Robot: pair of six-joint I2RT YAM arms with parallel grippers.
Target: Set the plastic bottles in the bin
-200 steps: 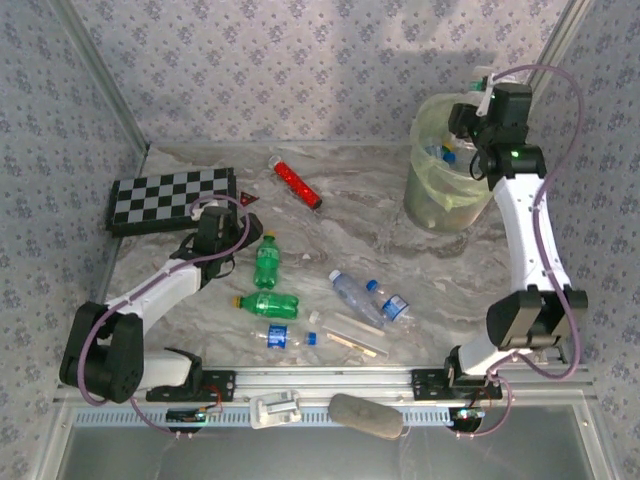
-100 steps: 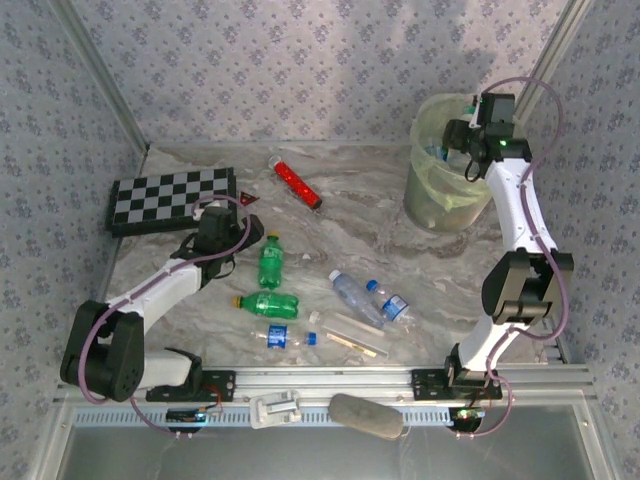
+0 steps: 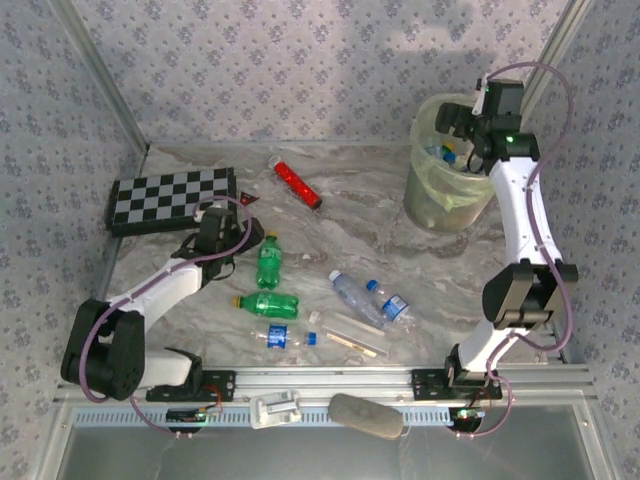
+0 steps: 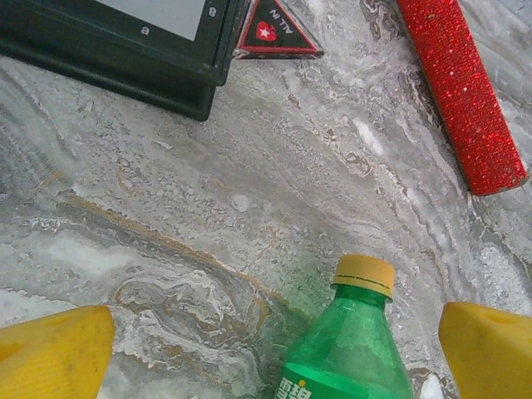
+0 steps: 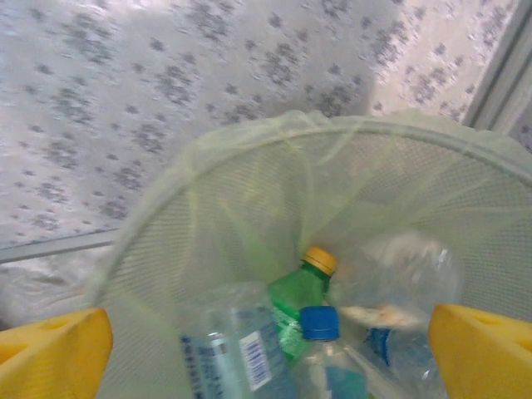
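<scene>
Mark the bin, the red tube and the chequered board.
bin (image 3: 428, 198): top external view, on its outer wall.
red tube (image 3: 297, 184): top external view, at mid-length.
chequered board (image 3: 170, 196): top external view, centre of the squares.

On the table (image 3: 380, 215): two green bottles (image 3: 267, 263) (image 3: 268, 303), three clear bottles (image 3: 353, 292) (image 3: 392, 305) (image 3: 281, 337), one red tube (image 3: 297, 183), one chequered board (image 3: 170, 197), one bin (image 3: 440, 195) at far right.

Look at the left wrist view: you can read a white "a" and an "8" on the black rim of the chequered board (image 4: 116, 50); beside its corner, the triangular marker (image 4: 275, 35) shows a white star and upside-down letters, seemingly "ALL IN"; the green bottle (image 4: 349, 349) carries white Chinese characters, cut by the frame edge; in the right wrist view, inside the bin (image 5: 191, 233), the clear bottle (image 5: 224, 357) shows a barcode, digits unreadable.
</scene>
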